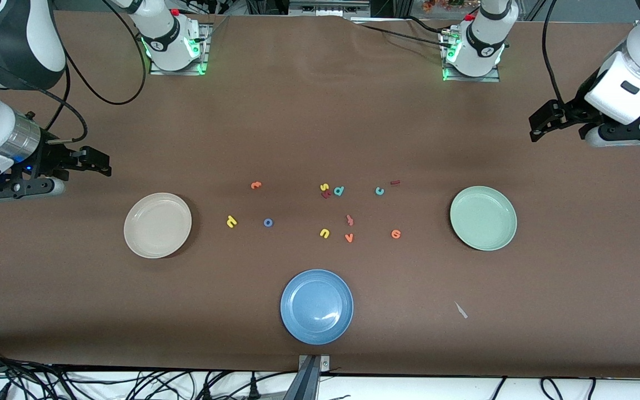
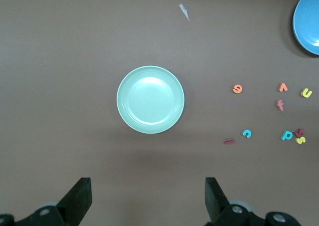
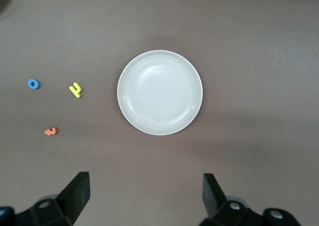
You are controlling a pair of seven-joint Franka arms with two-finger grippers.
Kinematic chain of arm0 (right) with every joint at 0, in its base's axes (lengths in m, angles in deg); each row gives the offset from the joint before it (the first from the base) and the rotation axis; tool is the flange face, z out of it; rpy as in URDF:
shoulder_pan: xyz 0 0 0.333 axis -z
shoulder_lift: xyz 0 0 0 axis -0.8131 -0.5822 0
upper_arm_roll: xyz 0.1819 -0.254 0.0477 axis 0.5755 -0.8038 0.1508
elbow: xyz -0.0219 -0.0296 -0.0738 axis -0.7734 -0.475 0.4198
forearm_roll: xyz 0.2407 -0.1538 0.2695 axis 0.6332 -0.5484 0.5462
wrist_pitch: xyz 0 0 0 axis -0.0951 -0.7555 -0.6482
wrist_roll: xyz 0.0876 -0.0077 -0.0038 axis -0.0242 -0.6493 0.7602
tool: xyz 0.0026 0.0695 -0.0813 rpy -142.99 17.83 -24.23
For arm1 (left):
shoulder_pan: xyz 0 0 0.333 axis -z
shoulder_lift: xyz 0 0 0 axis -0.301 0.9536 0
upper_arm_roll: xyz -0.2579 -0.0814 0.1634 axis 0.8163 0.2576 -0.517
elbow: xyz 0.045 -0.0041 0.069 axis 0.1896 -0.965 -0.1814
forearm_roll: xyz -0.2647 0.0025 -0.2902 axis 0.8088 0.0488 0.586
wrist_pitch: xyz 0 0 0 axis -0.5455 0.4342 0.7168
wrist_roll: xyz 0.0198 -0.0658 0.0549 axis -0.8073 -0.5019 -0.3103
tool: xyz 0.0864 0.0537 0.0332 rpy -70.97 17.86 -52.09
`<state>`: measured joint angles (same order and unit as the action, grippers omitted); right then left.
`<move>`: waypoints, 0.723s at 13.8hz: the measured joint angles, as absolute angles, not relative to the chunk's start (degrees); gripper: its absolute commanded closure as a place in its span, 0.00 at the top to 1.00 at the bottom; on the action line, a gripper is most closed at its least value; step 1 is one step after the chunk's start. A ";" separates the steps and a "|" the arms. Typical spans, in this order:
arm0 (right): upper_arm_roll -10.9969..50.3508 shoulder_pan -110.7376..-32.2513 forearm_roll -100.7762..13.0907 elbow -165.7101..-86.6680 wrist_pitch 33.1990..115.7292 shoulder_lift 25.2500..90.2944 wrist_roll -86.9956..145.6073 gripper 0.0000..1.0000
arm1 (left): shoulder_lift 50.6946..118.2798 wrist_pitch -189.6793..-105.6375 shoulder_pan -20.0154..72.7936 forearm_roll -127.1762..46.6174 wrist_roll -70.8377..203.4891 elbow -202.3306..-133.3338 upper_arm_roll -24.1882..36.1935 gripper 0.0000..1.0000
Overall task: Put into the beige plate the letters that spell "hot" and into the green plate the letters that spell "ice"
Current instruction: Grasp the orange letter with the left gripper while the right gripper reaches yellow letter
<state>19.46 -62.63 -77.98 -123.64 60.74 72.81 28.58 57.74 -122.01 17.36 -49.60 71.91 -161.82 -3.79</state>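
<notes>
Two pincers: both wait with fingers spread wide and nothing between them; neither plate holds a letter yet.
Right gripper [image 3: 144, 198]: hangs over bare table by the beige plate [image 1: 131, 230], at the right arm's end of the table.
Left gripper [image 2: 148, 201]: hangs over bare table by the green plate [image 1: 511, 222], at the left arm's end.
Landmark: the blue plate [image 1: 292, 283], nearest the front camera; every letter lies farther from that camera than it.
Hot group: yellow h [image 1: 231, 221] and blue o [image 1: 268, 223] sit side by side, toward the beige plate from the blue plate; orange t [image 1: 256, 185] lies farther from the camera than both.
Ice group: orange e [image 1: 396, 234] lies toward the green plate from the blue plate; teal c [image 1: 379, 191] and dark red i [image 1: 394, 181] are farther off, just beside each other.
Leave alone: yellow u [image 1: 324, 233], orange v [image 1: 349, 238] and teal d [image 1: 339, 191], between the two groups.
Doing it well: likely start with the h, closest to the beige plate; descend straight, close across a thin stroke, and keep the jaws off neighbouring letters.
Long axes: the i is a short bar, running roughly from one arm's end toward the other, slightly tilted, so the jaws should close across its short width; the o is round and needs no alignment; which way the t points is too small to tell.
</notes>
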 measured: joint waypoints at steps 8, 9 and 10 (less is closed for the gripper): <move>19.72 -62.89 -77.98 -123.38 60.67 71.48 28.58 1.00 | 71.89 -123.80 23.45 -49.13 71.93 -156.13 -2.69 1.00; 19.73 -62.89 -77.99 -123.36 60.45 71.47 28.58 1.00 | 75.07 -123.97 24.40 -49.13 71.93 -153.51 -2.59 1.00; 19.72 -62.87 -77.99 -123.35 60.03 71.47 28.58 1.00 | 77.99 -124.20 25.30 -49.13 71.93 -151.06 -2.47 1.00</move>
<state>19.72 -62.87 -77.99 -123.35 60.03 71.47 28.58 77.99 -124.20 25.30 -49.13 71.93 -151.06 -2.47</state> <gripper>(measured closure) 0.000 0.000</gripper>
